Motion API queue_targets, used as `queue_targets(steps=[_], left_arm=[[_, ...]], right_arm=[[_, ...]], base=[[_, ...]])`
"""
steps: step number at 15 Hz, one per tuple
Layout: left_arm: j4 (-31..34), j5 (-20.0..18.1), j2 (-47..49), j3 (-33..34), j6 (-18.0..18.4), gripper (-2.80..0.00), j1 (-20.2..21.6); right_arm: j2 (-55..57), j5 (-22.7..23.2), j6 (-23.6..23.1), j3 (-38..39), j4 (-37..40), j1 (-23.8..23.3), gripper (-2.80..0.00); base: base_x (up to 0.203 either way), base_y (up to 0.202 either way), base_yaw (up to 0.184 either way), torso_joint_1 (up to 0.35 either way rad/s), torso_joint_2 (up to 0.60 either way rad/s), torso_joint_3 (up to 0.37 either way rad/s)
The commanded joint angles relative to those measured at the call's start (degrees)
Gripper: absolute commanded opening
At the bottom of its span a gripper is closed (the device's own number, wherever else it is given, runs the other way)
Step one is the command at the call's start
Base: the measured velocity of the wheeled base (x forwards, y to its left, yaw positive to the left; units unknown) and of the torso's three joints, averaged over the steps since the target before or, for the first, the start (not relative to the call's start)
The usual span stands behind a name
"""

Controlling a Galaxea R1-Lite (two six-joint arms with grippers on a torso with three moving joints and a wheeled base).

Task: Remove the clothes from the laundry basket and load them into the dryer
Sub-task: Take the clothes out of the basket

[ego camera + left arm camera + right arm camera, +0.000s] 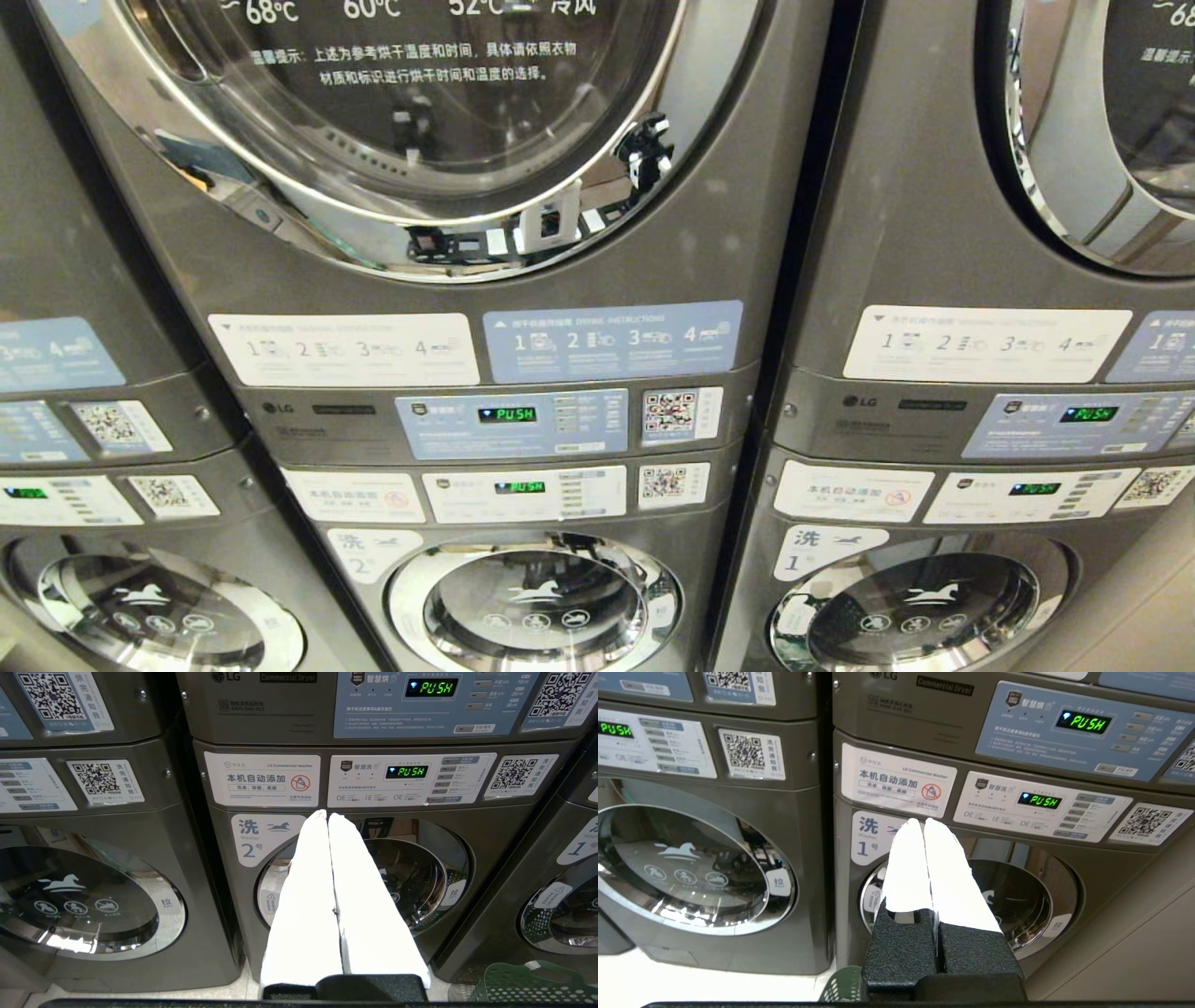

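Head view: three stacked laundry columns fill the frame. The dryer door [401, 121], a chrome-ringed porthole in the upper left of the frame, is closed above a control panel [512, 425] whose display reads PUSH; a second dryer door [1102, 131] occupies the upper right. Washer no. 2 [532, 607] sits at lower centre. Neither arm nor any clothes appear in this view.

Left wrist view: the left gripper [327, 814], white fingers pressed together with nothing between them, points at washer no. 2 [364, 877]. The green laundry basket [528, 984] shows only as a lattice-holed rim in the lower right corner, on the floor before the machines; its contents are hidden.

Right wrist view: the right gripper [922, 822] is likewise closed and empty, aimed at washer no. 1 [971, 896]. A sliver of the basket [843, 984] shows at the lower edge, left of centre.

Judgement: the task is at its start, with no garment picked and the dryer shut. To do this step well, the door should probably be opened first, then one gripper spread wide before descending into the basket, pinching a fold of fabric, not the lattice wall.
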Motion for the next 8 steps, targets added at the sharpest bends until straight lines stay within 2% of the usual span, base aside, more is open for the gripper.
queue_targets(steps=[1, 8], left_arm=[[-0.01, 0.01, 0.07, 0.09, -0.01, -2.8, 0.0], [-0.01, 0.01, 0.0, 0.09, -0.01, -2.8, 0.0]], right_arm=[[-0.02, 0.01, -0.11, 0.05, -0.03, 0.02, -2.8], [-0.02, 0.09, -0.07, 0.05, -0.17, 0.05, -2.8]], base=[[0.0, 0.0, 0.0, -0.044, 0.09, 0.04], [0.0, 0.0, 0.0, -0.057, 0.13, 0.065]])
